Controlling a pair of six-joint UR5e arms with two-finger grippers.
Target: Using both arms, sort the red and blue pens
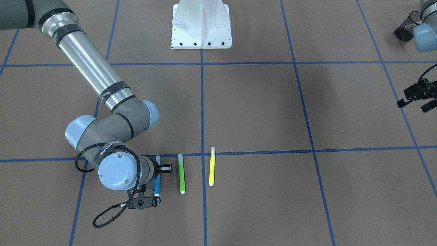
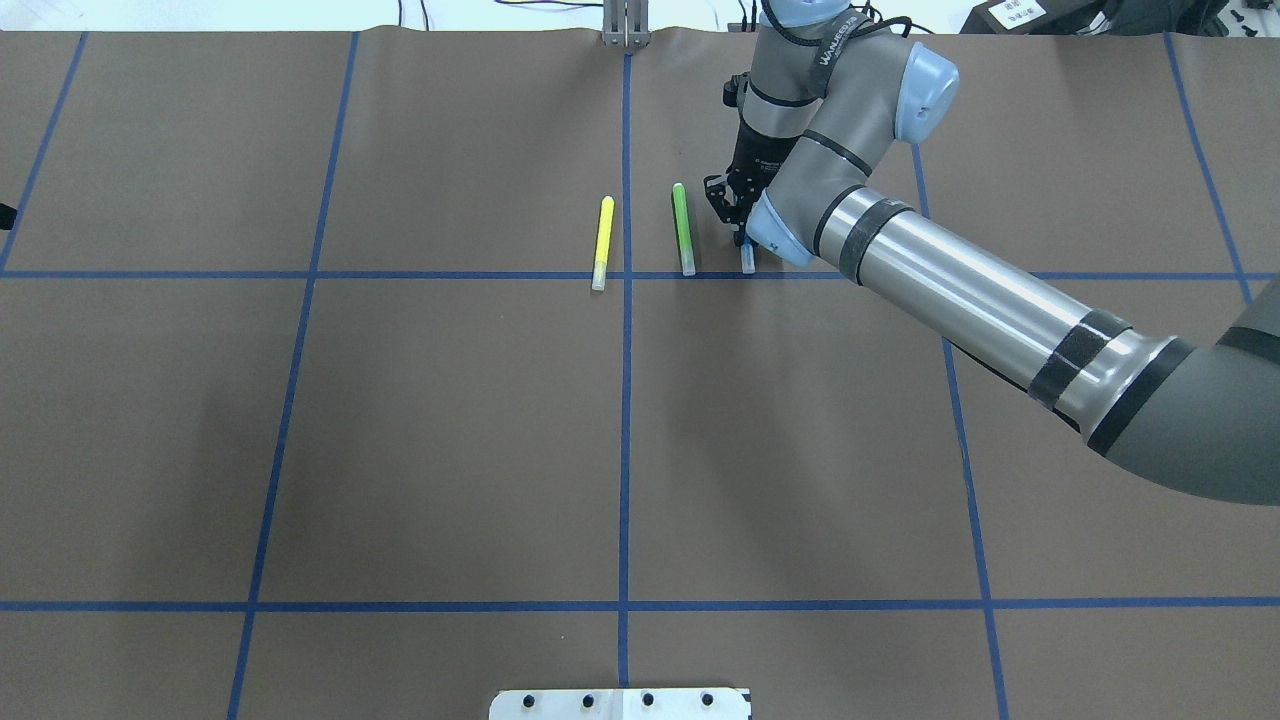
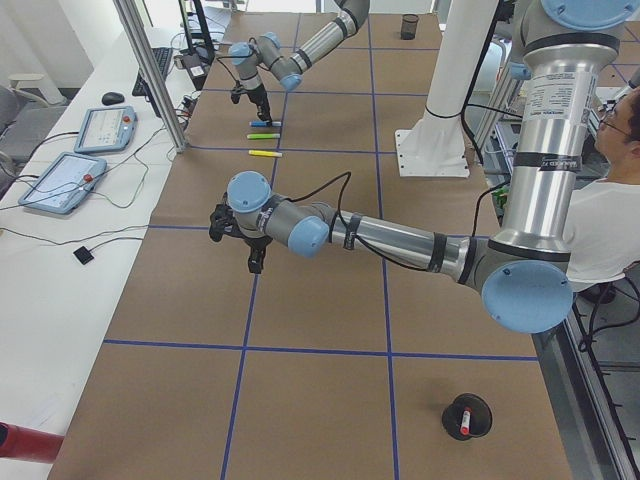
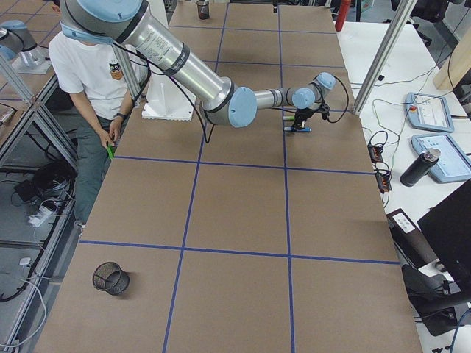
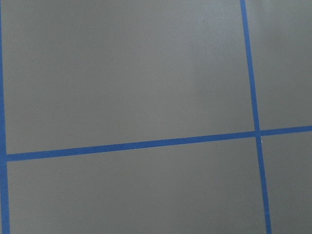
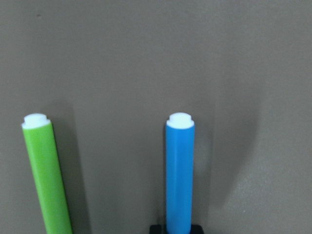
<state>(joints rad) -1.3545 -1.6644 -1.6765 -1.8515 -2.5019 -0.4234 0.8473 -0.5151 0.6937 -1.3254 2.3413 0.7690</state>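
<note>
The blue pen lies flat on the brown table beside the green marker, and fills the right wrist view. My right gripper is lowered over it and closing, with one finger standing a little off the barrel; the other finger is hidden behind the wrist. The red pen stands in a black mesh cup near the table's left end. My left gripper hovers open and empty over bare table on that side; its wrist view shows only tape lines.
A green marker and a yellow marker lie parallel just left of the blue pen. A second mesh cup stands upright at the right end. The white pedestal stands mid-table. A person stands behind the robot.
</note>
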